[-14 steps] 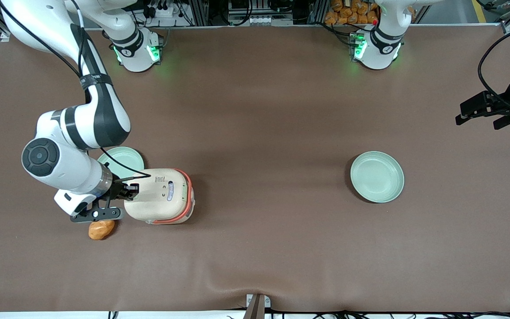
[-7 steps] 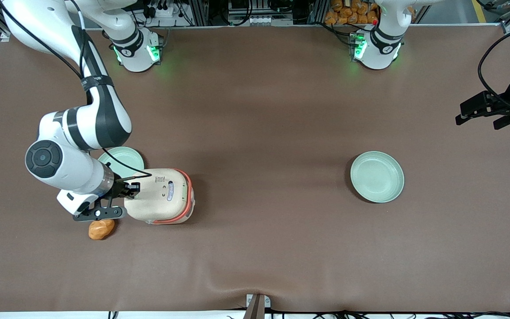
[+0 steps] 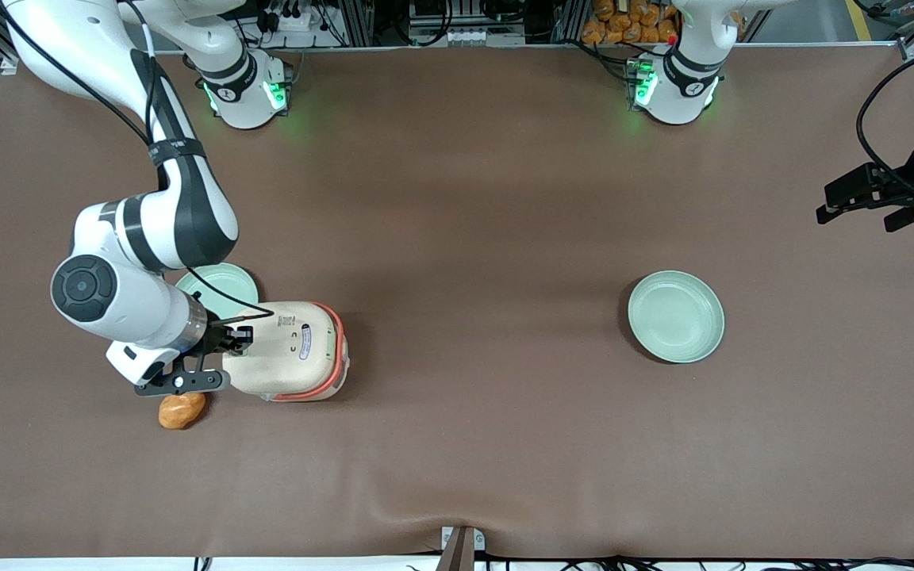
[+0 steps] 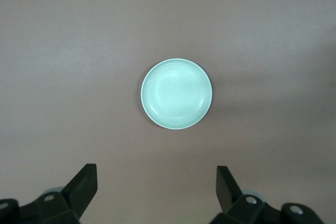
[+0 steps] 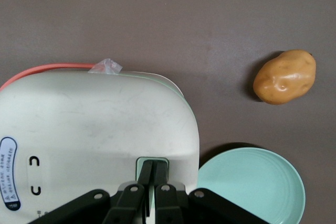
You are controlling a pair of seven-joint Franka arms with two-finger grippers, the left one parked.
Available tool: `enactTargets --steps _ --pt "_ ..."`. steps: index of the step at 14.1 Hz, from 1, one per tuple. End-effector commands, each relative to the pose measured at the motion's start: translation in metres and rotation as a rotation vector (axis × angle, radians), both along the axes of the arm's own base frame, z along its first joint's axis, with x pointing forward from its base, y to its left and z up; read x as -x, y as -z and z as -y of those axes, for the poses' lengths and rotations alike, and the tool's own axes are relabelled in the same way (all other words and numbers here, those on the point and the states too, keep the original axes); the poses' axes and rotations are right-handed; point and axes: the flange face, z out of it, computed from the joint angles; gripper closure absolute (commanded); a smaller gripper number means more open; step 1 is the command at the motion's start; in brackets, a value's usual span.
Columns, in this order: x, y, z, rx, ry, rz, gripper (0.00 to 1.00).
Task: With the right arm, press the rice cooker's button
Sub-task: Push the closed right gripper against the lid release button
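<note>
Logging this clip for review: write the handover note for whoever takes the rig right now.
Gripper: shut, fingertips on the pale green button at the lid edge of the rice cooker.
Cooker: lid closed, at the working arm's end of the table, a green plate beside it, a potato nearby. Second plate toward the parked arm's end.
Done: gripper has reached the button.
Left: whether the press has registered cannot be told; confirm, then retract the right arm.
</note>
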Motion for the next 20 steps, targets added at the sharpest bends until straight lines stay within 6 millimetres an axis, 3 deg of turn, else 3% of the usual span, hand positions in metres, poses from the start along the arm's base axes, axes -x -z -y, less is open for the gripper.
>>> enactTargets --steps 1,13,17,20 --pt "0.000 0.012 0.000 -0.005 0.003 -0.017 0.92" --pt "-0.003 0.026 0.005 -0.003 0.007 -0.026 0.92" --pt "-0.005 0.015 0.004 -0.006 0.007 -0.010 0.91" --pt "-0.007 -0.013 0.002 -0.014 0.006 0.023 0.86"
